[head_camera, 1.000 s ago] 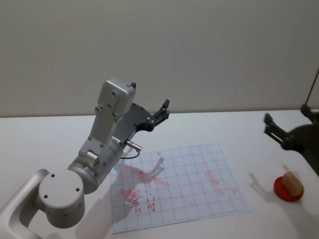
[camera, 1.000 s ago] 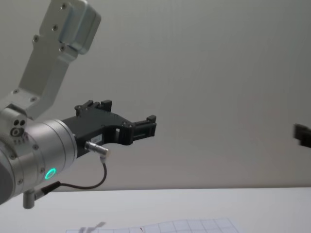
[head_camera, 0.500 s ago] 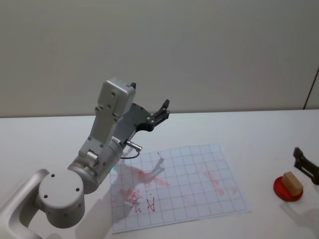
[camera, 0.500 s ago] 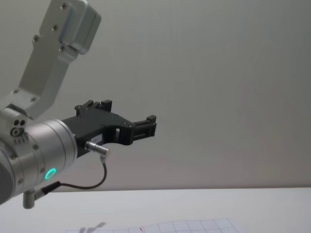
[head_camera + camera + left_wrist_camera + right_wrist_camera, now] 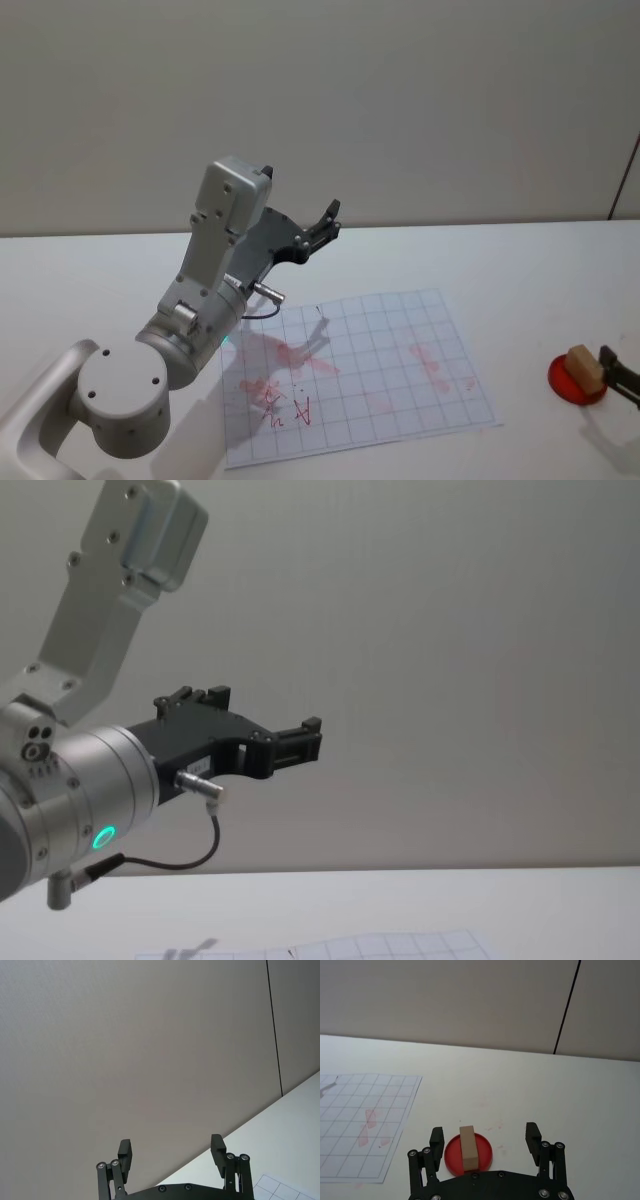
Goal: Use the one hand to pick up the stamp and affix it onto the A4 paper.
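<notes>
Standing upright on a round red pad (image 5: 562, 384), the tan stamp (image 5: 585, 367) sits near the right edge of the white surface (image 5: 520, 280). It is apart from the paper (image 5: 380, 370), which lies flat to its left. The paper is gridded and carries red smears, with red scrawl near its front left corner.

The right claw (image 5: 484, 1132) is spread wide and held low at the stamp. In the right wrist view the block stands between its two black fingers (image 5: 436, 1141) with a gap on either side, and the pad lies between them too. In the head view one finger comes in from the right edge just beside the stamp; whether it touches cannot be told.

The left claw (image 5: 328, 220) is raised well above the surface, over the paper's far left corner, pointing toward the wall. Its fingers (image 5: 125, 1150) are spread apart as well. The chest view shows this claw from the side, high above the paper's far edge.
</notes>
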`<move>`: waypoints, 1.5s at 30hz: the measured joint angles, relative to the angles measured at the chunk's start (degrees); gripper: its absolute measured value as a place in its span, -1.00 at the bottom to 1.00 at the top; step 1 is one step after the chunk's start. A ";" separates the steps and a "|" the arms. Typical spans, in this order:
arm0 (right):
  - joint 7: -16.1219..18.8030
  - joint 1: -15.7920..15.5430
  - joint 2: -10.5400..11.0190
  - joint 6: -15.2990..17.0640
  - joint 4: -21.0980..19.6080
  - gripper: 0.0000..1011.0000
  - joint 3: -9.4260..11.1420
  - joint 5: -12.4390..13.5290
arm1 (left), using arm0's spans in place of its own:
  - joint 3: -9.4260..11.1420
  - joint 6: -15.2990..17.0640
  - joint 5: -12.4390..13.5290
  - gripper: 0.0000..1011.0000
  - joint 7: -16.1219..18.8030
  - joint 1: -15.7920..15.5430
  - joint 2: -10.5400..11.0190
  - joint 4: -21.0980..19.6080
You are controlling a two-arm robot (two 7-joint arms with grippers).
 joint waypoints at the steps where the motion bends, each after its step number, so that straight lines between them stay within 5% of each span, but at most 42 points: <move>1: 0.18 0.15 -0.01 0.31 0.18 0.98 -0.07 -0.13 | 0.00 0.00 0.00 0.98 0.00 0.00 0.00 0.00; 31: 8.70 10.44 -4.21 9.25 10.42 0.97 -3.85 -7.67 | 0.00 0.00 0.00 0.98 0.00 0.00 0.00 0.00; 45: 9.89 12.15 -5.01 10.05 12.16 0.27 -4.41 -8.85 | 0.00 0.00 0.00 0.98 0.00 0.00 0.00 0.00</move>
